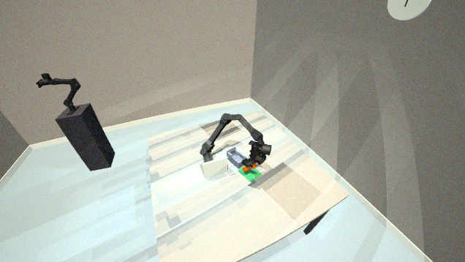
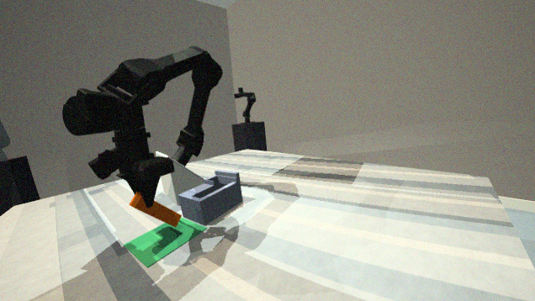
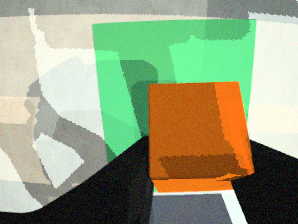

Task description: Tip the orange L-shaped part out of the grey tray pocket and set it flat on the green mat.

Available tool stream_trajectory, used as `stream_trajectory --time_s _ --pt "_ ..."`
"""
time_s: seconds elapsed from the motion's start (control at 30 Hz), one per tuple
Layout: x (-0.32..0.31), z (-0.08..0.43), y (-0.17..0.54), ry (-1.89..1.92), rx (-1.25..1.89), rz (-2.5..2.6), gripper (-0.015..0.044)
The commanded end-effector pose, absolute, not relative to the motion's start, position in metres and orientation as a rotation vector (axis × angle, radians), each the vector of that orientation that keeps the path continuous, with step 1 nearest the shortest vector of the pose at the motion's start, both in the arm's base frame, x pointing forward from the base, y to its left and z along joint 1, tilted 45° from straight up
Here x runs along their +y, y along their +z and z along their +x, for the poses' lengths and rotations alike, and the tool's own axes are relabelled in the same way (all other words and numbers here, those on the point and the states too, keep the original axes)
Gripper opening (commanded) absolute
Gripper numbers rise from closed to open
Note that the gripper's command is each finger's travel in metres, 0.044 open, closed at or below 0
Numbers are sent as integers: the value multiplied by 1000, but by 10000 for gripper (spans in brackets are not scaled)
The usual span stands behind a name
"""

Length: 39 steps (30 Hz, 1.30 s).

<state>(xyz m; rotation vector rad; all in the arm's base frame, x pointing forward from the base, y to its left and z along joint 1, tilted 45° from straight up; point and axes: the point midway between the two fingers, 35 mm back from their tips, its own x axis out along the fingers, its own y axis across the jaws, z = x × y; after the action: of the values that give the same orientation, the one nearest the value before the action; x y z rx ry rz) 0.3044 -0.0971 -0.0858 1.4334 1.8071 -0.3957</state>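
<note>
My gripper (image 1: 250,165) (image 2: 148,203) (image 3: 188,145) is shut on the orange part and points down. The orange part (image 1: 248,169) (image 2: 165,215) (image 3: 185,115) hangs tilted in the air over the green mat, with its held end higher and its far end slanting down towards the tray side. The green mat (image 1: 252,176) (image 2: 145,253) (image 3: 150,37) lies flat on the table with the part's shadow on it. The grey tray (image 1: 238,162) (image 2: 198,211) stands beside the mat, its pocket empty. The part's L-shaped outline is hard to make out from these angles.
A pale upright panel (image 1: 214,169) (image 2: 183,181) stands near the arm's base, on the other side of the tray. Another arm (image 1: 73,88) (image 2: 251,105) is mounted on a dark pedestal (image 1: 85,139) (image 2: 249,136) away from the table.
</note>
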Motion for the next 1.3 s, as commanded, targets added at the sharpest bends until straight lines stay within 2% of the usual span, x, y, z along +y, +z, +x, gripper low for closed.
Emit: stream_trajectory --time_s 0.0,1.0,1.27 --pt "-90 302 -91 -397 1813 1441 0" --pt "-86 302 -96 -396 1814 1436 0" --pt "-86 302 -96 -396 1814 1436 210"
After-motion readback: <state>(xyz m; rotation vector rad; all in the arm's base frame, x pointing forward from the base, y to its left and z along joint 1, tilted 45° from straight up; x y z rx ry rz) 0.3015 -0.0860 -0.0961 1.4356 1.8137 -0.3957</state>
